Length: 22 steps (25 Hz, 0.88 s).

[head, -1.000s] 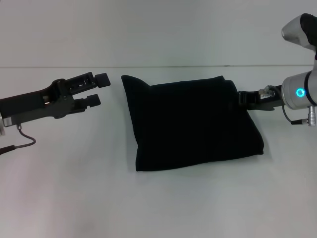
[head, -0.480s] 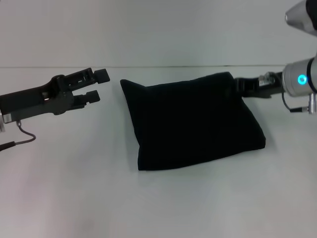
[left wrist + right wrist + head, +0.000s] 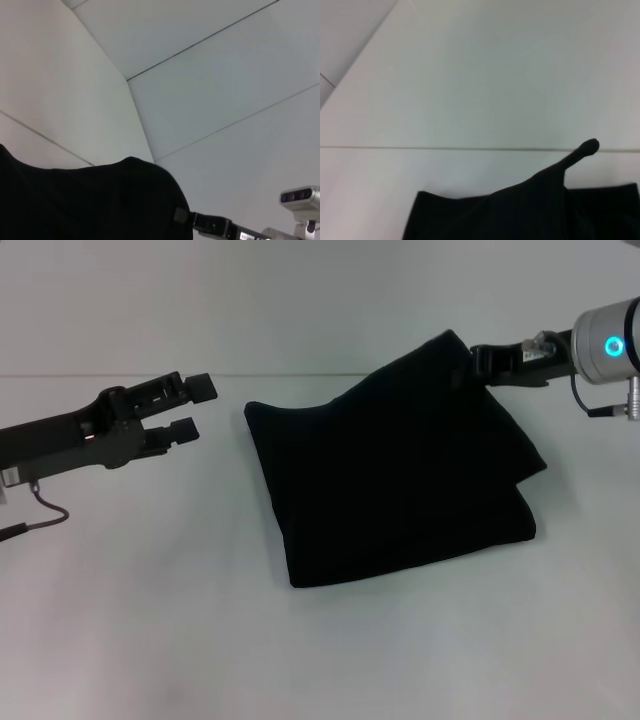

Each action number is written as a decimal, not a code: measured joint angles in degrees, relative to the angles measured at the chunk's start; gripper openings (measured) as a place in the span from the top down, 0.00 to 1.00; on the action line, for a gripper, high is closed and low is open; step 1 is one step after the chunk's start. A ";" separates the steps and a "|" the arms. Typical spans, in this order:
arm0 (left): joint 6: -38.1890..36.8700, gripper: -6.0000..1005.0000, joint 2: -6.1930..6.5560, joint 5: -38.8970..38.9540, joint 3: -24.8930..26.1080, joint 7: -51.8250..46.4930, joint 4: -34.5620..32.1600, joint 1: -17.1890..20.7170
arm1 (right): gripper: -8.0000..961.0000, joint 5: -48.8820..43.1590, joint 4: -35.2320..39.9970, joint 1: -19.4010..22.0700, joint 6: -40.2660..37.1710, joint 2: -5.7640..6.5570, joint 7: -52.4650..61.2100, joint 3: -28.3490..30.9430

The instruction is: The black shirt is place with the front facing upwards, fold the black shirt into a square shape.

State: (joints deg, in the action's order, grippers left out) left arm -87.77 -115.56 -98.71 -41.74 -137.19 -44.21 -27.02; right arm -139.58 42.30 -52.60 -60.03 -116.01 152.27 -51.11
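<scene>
The black shirt (image 3: 390, 475) lies folded into a rough square in the middle of the white table (image 3: 150, 620). No lettering or label shows on the shirt. My right gripper (image 3: 472, 362) is shut on the shirt's far right corner and holds it lifted above the table, so the top layer rises in a slope. The shirt also shows in the left wrist view (image 3: 85, 200) and the right wrist view (image 3: 520, 210). My left gripper (image 3: 192, 408) is open and empty, hovering just left of the shirt's far left corner, apart from it.
The table's far edge (image 3: 100, 375) meets a pale wall behind the shirt. My right arm (image 3: 225, 227) shows far off in the left wrist view.
My right gripper has risen and pulled the shirt's far right corner up off the table. My left gripper has drifted slightly back and stays open.
</scene>
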 joint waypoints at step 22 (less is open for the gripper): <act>0.83 0.06 -0.10 -0.26 1.04 0.06 0.96 -0.50 | 0.92 -6.28 -8.65 0.63 6.17 0.83 4.16 -1.31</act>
State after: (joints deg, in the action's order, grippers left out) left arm -86.94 -115.66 -98.97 -40.70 -137.13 -43.26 -27.52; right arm -145.86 33.66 -51.97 -53.86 -115.18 156.43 -52.42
